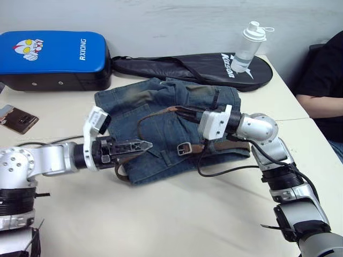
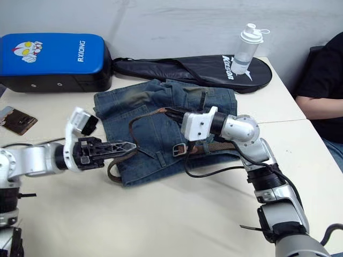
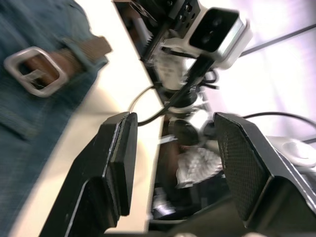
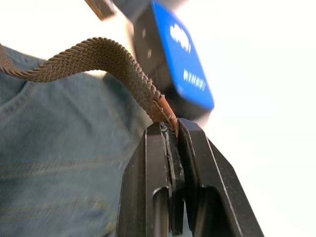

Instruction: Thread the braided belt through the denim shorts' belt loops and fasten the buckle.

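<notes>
- Left eye view: take the denim shorts (image 1: 166,128) as your landmark; they lie spread flat on the pale table (image 1: 177,214). The braided belt (image 1: 143,119) arcs up off the denim in a loop, and the buckle (image 1: 185,148) lies on the shorts near their near edge. Your right gripper (image 1: 179,111) hangs over the middle of the shorts, with the belt's tip at its fingers. Your left gripper (image 1: 140,144) reaches in over the shorts' left edge, beside the low end of the belt loop; you cannot judge its opening from here. Behind the shorts lie a black racket bag (image 1: 198,68) with a clear bottle (image 1: 247,47) standing on it, and a blue pad (image 1: 51,53) to the far left. A person's arm (image 1: 320,104) rests at the table's right edge.
- Right eye view: you see the same layout. A black cable (image 2: 214,172) hangs in the air from your right gripper's wrist to its arm.
- Left wrist view: your left fingers (image 3: 116,163) stand part open with nothing between them. The buckle, with brown strap running through it, lies on the denim off to one side.
- Right wrist view: your right fingers (image 4: 158,168) are pressed tight together on the belt's brown end tip; the woven strap bends away above the shorts.
</notes>
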Action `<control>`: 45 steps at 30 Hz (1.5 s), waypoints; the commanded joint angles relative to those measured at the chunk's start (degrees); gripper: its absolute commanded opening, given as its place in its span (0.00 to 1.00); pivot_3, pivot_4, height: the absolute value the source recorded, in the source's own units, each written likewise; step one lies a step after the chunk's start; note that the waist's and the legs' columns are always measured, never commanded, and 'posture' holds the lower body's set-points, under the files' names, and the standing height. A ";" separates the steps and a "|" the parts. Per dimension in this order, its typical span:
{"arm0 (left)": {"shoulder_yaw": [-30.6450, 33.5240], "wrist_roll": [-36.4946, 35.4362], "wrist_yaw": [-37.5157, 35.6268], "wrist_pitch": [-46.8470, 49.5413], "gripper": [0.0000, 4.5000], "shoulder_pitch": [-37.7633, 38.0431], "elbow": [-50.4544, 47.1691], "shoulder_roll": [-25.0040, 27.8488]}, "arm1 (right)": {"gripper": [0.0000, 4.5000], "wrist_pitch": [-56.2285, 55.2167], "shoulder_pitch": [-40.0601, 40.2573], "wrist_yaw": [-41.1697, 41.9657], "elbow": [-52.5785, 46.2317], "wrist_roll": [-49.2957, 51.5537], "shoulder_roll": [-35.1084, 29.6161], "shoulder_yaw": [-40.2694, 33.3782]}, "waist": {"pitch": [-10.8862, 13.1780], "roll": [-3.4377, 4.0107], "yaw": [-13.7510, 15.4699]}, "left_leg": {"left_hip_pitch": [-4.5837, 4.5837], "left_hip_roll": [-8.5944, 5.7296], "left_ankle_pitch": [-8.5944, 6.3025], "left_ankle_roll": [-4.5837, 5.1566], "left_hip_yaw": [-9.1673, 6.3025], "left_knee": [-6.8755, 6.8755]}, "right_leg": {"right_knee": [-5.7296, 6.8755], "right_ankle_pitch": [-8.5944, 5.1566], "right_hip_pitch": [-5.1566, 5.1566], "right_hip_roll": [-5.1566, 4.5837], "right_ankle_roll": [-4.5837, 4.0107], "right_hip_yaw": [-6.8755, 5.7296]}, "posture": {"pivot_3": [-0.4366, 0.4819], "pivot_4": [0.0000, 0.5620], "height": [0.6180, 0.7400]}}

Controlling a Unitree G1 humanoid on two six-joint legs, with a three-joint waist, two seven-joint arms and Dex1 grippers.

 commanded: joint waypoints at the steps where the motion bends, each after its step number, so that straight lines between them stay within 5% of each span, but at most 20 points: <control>1: 2.47 -1.38 8.43 -4.50 0.61 1.95 -6.61 -5.09 | 0.00 -2.26 -0.61 0.12 -0.71 2.02 -1.23 -0.71 | 0.00 0.00 -0.02 | 0.22 -0.04 -0.04 -0.02 0.00 -0.12 | -0.03 0.00 0.14 0.01 0.00 0.07 | 0.48 0.27 1.00; 4: 4.76 -1.38 13.43 -7.40 0.61 0.74 -8.74 -9.47 | 0.00 -3.24 -0.59 0.03 0.13 1.79 -2.01 -0.57 | 0.00 0.00 0.07 | 0.41 -0.07 -0.04 -0.02 -0.06 -0.21 | -0.08 -0.01 0.31 0.07 -0.01 0.10 | 0.48 0.27 1.00; 16: 9.35 -1.38 18.24 -5.10 0.61 0.61 -6.95 -9.86 | 0.00 -7.76 -1.14 -1.45 2.91 0.45 -3.44 -0.54 | 0.00 -0.01 0.12 | 0.42 -0.08 -0.03 -0.03 -0.05 -0.21 | -0.10 -0.01 0.33 0.09 -0.01 0.12 | 0.48 0.27 1.00; 22: 10.35 -1.38 20.66 -4.98 0.06 -0.35 -5.64 -11.28 | 0.00 -8.62 -0.87 -1.59 2.72 0.51 -3.59 -0.37 | 0.00 -0.01 0.15 | 0.42 -0.08 -0.03 -0.03 -0.05 -0.22 | -0.12 -0.01 0.33 0.09 -0.01 0.12 | 0.48 0.27 1.00; 29: 12.06 -1.38 23.48 -4.85 0.02 -1.19 -4.89 -12.15 | 0.00 -7.46 0.30 1.51 1.80 5.64 -3.92 0.74 | 0.00 -0.01 0.18 | 0.42 -0.08 -0.03 -0.03 -0.05 -0.23 | -0.14 -0.01 0.34 0.09 -0.01 0.12 | 0.48 0.27 1.00; 35: 13.31 -1.38 26.90 -9.68 0.00 5.21 -12.18 -12.37 | 0.52 3.29 0.72 12.06 -0.55 16.98 -7.00 1.07 | 0.01 -0.01 0.02 | 0.50 -0.08 -0.03 -0.03 -0.06 -0.39 | -0.18 -0.01 0.33 0.12 -0.02 0.16 | 0.48 0.27 1.00; 40: 9.03 -1.38 32.45 -21.13 0.00 17.20 -24.79 -13.57 | 0.99 26.37 -0.11 22.74 -8.38 28.07 -11.73 1.47 | 0.01 -0.03 0.17 | 0.47 -0.10 -0.05 -0.01 -0.14 -0.43 | -0.29 -0.01 0.35 0.05 -0.02 0.15 | 0.48 0.27 1.00; 45: 2.35 -1.38 32.78 -27.46 0.00 30.66 -31.16 -9.88 | 0.99 37.18 -2.62 28.10 -10.25 28.53 -13.35 1.61 | 0.01 -0.03 0.16 | 0.51 -0.12 -0.08 0.00 -0.22 -0.45 | -0.36 0.00 0.43 0.04 -0.04 0.12 | 0.48 0.27 1.00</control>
